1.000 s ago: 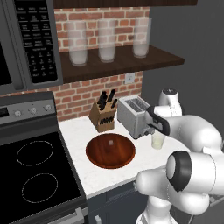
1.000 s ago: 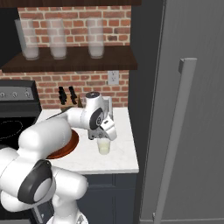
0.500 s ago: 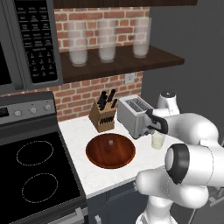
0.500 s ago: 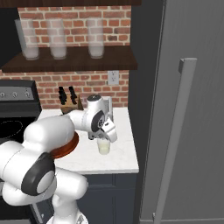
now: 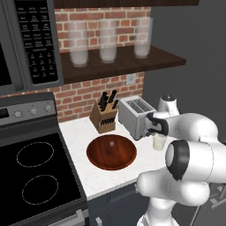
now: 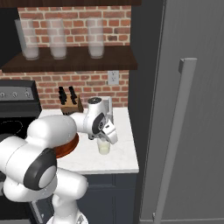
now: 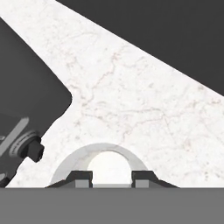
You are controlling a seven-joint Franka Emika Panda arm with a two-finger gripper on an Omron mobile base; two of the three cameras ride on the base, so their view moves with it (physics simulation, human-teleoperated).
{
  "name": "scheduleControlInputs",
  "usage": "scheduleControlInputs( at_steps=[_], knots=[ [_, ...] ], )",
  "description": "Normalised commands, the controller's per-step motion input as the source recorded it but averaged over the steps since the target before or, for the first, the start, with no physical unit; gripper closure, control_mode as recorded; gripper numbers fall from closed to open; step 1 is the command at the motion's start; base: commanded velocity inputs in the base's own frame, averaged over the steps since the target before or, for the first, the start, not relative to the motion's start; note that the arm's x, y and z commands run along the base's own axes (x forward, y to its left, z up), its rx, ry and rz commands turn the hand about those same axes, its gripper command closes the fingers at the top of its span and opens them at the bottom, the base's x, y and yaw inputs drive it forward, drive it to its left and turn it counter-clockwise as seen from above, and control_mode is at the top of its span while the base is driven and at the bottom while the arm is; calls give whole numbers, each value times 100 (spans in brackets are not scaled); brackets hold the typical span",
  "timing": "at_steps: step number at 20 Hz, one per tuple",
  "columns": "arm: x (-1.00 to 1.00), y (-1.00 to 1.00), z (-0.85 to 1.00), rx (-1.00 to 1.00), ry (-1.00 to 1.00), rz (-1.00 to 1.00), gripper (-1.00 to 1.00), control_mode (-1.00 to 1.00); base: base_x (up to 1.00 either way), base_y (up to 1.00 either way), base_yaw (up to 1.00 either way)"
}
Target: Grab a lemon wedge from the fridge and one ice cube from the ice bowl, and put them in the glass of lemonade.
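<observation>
The glass of lemonade [image 5: 159, 142] [image 6: 104, 146] stands on the white counter, right of the toaster. My gripper [image 5: 154, 131] [image 6: 105, 136] hangs straight down just above it. In the hand view its two fingertips [image 7: 113, 179] stand a little apart over the glass rim [image 7: 105, 148]; I cannot tell whether anything sits between them. The ice bowl [image 5: 95, 159] [image 6: 70, 148] lies to the left with one small ice cube [image 5: 112, 143] in it. The fridge [image 6: 192, 109] is shut, its bar handle [image 6: 175, 140] at the front. The lemon wedge is hidden.
A toaster [image 5: 134, 115] [image 7: 30, 109] stands close behind the glass, and a knife block [image 5: 103, 117] sits beside it. The stove [image 5: 31, 176] lies left of the counter. Three tall frosted glasses [image 5: 108, 42] stand on the shelf above.
The arm's elbow has shifted slightly. The gripper stays over the glass.
</observation>
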Motion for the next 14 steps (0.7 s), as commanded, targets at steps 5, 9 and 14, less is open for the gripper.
scheduleControlInputs(
  at_steps=[5, 9, 14],
  knots=[
    [7, 0, -6, 0, 0, -1, 100, -100, 0, 0, 0],
    [9, 0, -2, 0, 0, -3, 100, -100, 0, 0, 0],
    [8, 0, 0, 0, 0, -5, 100, -100, 0, 0, 0]
  ],
)
